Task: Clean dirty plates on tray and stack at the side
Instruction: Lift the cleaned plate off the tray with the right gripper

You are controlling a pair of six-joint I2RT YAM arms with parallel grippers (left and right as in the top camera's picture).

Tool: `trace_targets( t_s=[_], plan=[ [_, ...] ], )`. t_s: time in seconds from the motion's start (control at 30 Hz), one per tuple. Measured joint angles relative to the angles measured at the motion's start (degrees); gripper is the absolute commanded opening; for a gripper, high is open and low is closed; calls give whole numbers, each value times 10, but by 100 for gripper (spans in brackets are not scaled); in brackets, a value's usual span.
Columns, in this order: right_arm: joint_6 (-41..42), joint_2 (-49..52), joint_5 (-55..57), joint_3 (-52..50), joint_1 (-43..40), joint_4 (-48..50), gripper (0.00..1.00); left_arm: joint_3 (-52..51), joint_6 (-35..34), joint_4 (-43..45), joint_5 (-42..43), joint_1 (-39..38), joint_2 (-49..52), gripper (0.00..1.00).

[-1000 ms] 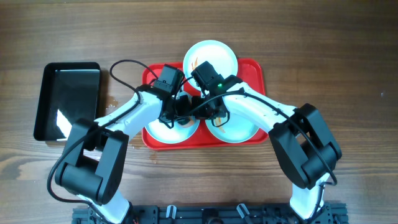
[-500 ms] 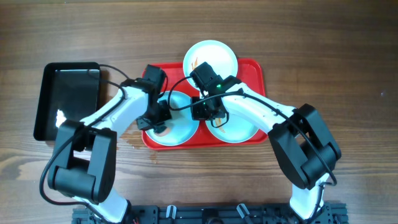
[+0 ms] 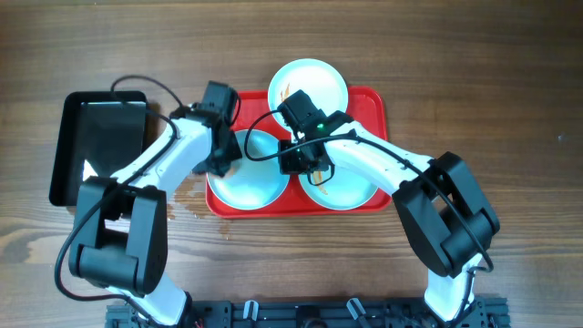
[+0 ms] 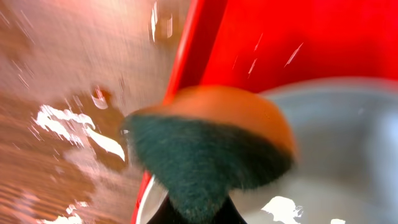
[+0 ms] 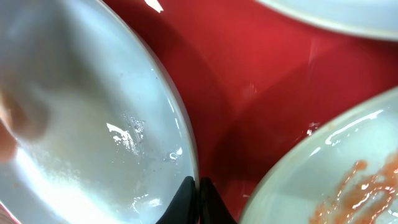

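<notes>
Three plates lie on the red tray (image 3: 372, 102). The front-left plate (image 3: 250, 178) looks wet and clean. My right gripper (image 3: 293, 164) is shut on its right rim, the fingertips (image 5: 188, 194) pinched on the edge of that plate (image 5: 93, 124). At the same plate's left rim my left gripper (image 3: 222, 161) is shut on an orange-and-green sponge (image 4: 205, 143), which hangs over the plate's (image 4: 336, 162) edge and the tray's rim (image 4: 186, 56). The front-right plate (image 5: 348, 180) and the back plate (image 3: 308, 87) carry orange streaks.
A glossy black tray (image 3: 98, 146) sits on the wooden table left of the red one. Water is splashed on the wood (image 4: 68, 124) by the red tray's left edge. The arms reach in over the left and right sides of the red tray.
My left gripper has carried the sponge from the middle of the front-left plate out to its left rim. The right gripper has stayed on the plate's right rim.
</notes>
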Motion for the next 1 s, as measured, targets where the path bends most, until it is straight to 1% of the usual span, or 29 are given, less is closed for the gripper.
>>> trace_targets(
  t_s=[0.1, 0.23, 0.37, 0.5, 0.6, 0.73, 1.0],
  plan=[
    [-11, 0, 0, 0, 0, 2, 4, 23, 0, 4, -7, 0, -13, 4],
    [-29, 0, 1, 8, 0, 1, 4, 27, 0, 3, 11, 0, -58, 4],
    [-54, -13, 33, 33, -2, -9, 4, 27, 1, -1, 84, 3, -125, 4],
    [-77, -52, 111, 63, -2, -51, 4, 27, 4, -33, 138, 15, -183, 4],
    [-109, -84, 178, 94, -2, -53, 4, 30, 12, -54, 154, 20, -205, 4],
    [-157, -124, 265, 109, -2, -40, 4, 30, 21, -77, 161, 20, -202, 4],
    [-252, -176, 391, 110, -2, -18, 4, 30, 26, -106, 160, 20, -185, 4]
  ],
)
